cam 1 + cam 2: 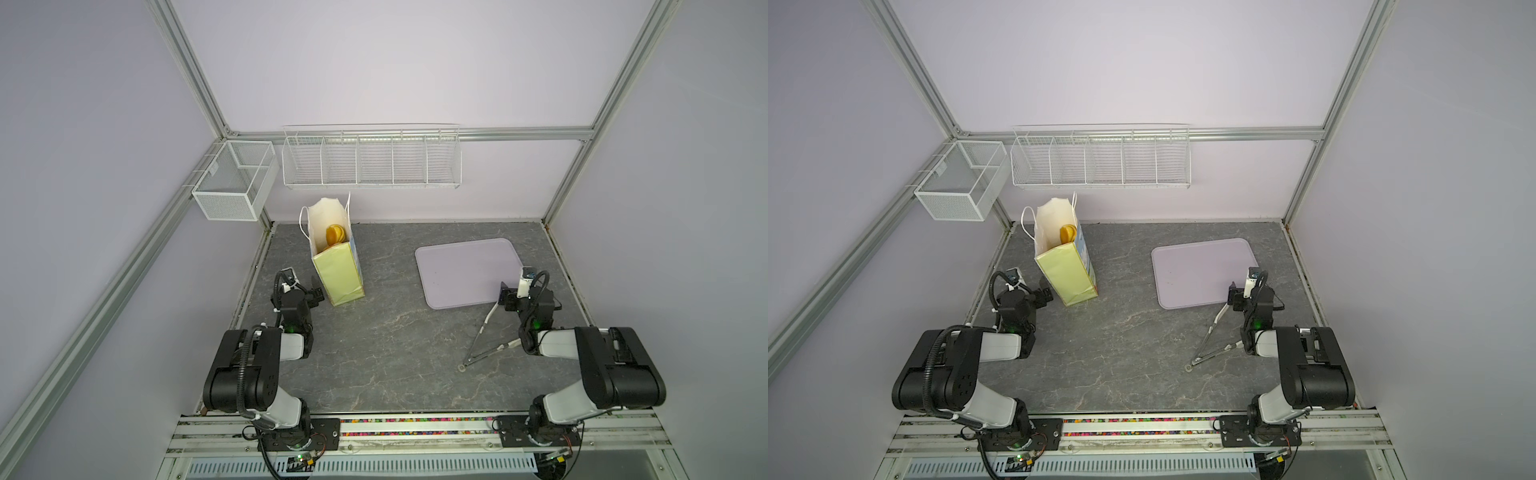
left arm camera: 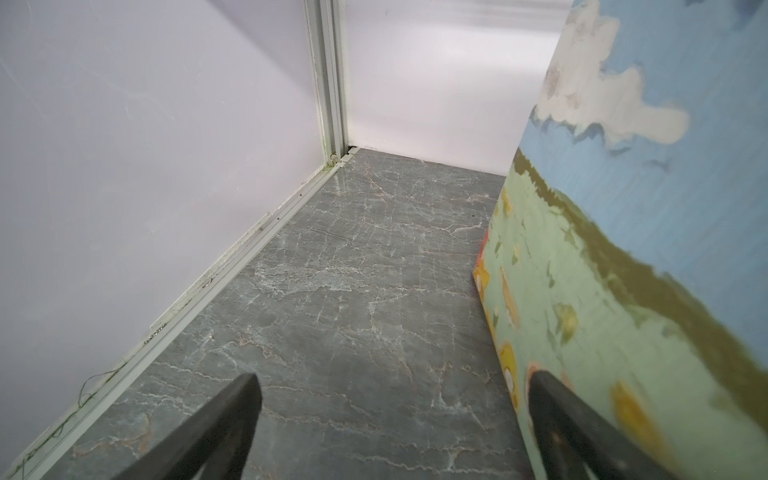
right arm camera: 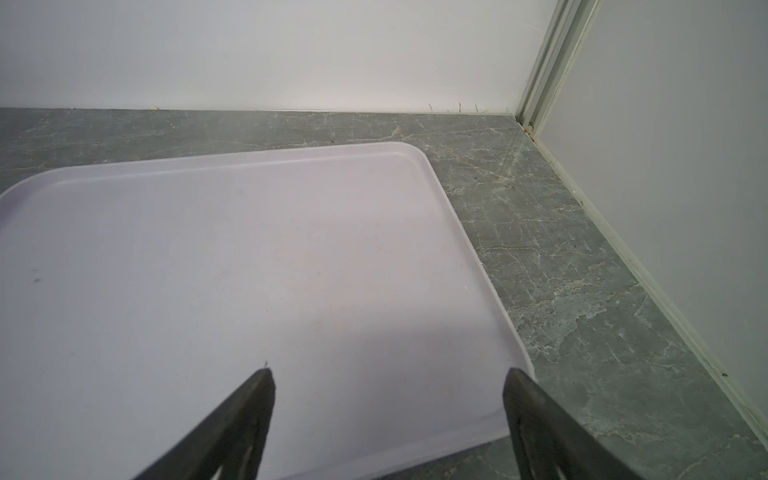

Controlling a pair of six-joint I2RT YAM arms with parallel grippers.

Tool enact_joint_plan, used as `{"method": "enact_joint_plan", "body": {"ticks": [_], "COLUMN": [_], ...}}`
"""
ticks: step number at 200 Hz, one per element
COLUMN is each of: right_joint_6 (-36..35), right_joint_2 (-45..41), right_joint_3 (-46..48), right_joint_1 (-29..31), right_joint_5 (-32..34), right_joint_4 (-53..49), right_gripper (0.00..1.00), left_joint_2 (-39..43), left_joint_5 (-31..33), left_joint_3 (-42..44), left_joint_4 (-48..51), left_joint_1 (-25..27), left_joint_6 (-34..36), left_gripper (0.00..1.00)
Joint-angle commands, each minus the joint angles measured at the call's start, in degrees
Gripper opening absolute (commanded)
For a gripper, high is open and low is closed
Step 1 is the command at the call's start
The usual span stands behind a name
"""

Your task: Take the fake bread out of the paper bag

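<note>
The paper bag (image 1: 338, 272) (image 1: 1066, 274) stands upright at the back left of the table, mouth open and white inside. Golden-orange fake bread (image 1: 335, 235) (image 1: 1068, 234) shows deep in it; how many pieces I cannot tell. My left gripper (image 1: 315, 292) (image 1: 1045, 294) is low beside the bag's near left corner, open and empty. In the left wrist view it (image 2: 394, 376) points along the bag's printed face (image 2: 623, 199), with one fingertip (image 2: 544, 386) in front of the print. My right gripper (image 1: 505, 296) (image 1: 1233, 292) (image 3: 390, 372) hangs open and empty over the near right corner of the tray.
A flat lilac tray (image 1: 465, 270) (image 1: 1200, 270) (image 3: 208, 249) lies at the right. Metal tongs (image 1: 484, 334) (image 1: 1210, 338) lie spread on the table near the right arm. A mesh basket (image 1: 232, 185) and a wire rack (image 1: 370, 162) hang on the walls.
</note>
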State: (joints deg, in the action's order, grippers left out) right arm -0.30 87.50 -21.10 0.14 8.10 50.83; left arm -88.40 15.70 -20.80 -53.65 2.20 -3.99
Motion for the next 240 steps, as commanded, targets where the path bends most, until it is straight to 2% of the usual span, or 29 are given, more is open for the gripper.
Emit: {"method": "enact_joint_plan", "body": {"ticks": [1, 19, 37, 49, 61, 80, 87, 111, 122, 150, 162, 181, 210, 240], "right_joint_6": [-0.96, -0.94, -1.40, -2.46, -2.75, 1.59, 2.39, 5.17, 8.58, 20.98, 25.18, 32.33, 43.23, 52.46], "right_joint_2": [0.26, 0.13, -0.16, -1.91, -4.98, -9.87, -10.71, -15.59, -18.52, -23.37, -25.59, -29.83, -36.15, -38.99], "right_joint_3": [-0.64, -0.43, -0.33, -1.03, -2.76, -10.37, -12.38, -14.79, -16.58, -24.30, -25.80, -25.96, -24.18, -22.80], "right_joint_1": [0.34, 0.33, 0.36, 0.64, 1.36, 1.69, 1.82, 3.87, 5.45, 11.23, 16.73, 22.27, 28.63, 34.70], "right_joint_5": [0.43, 0.43, -0.43, -2.15, -0.90, 2.25, 2.15, 3.64, 5.40, 11.00, 15.21, 19.21, 21.06, 21.60], "right_joint_4": [-0.24, -0.17, 0.39, -2.51, -8.40, -27.93, -32.30, -39.45, -45.08, -67.19, -74.87, -85.12, -99.10, -110.37], "right_gripper": [0.88, 0.88, 0.88, 0.88, 0.88, 0.88, 0.88, 0.89, 0.91, 0.94, 0.94, 0.94, 0.95, 0.93], "left_joint_2": [-0.33, -0.19, 0.68, 2.39, 4.72, 10.33, 12.93, 21.10, 25.00, 35.80, 40.27, 46.72, 53.47, 55.56], "left_joint_5": [-0.83, -0.77, 2.16, 3.08, 2.94, 2.69, 2.51, -1.55, -2.59, -6.11, -6.90, -8.80, -6.88, -4.42], "left_joint_3": [-0.76, -0.50, 0.69, 1.56, 2.22, 2.06, 1.51, -0.07, -0.35, -1.87, -2.13, -2.73, -3.35, -2.77], "left_joint_4": [0.22, -0.08, -1.67, -1.90, -0.90, 4.87, 8.77, 18.62, 21.76, 33.89, 37.95, 44.13, 52.33, 54.46], "left_joint_1": [-0.04, -0.09, -0.06, -0.08, -0.09, 0.00, 0.00, 0.08, 0.09, 0.33, 0.69, 2.34, 10.38, 18.99], "left_joint_6": [0.76, 0.81, -0.50, -0.74, -0.66, -0.85, -1.38, -2.80, -4.97, -9.62, -11.43, -13.46, -14.00, -16.06], "left_gripper": [0.99, 0.99, 0.99, 0.99, 0.99, 0.99, 0.99, 0.99, 0.99, 0.99, 0.99, 0.99, 0.99, 0.99]}}
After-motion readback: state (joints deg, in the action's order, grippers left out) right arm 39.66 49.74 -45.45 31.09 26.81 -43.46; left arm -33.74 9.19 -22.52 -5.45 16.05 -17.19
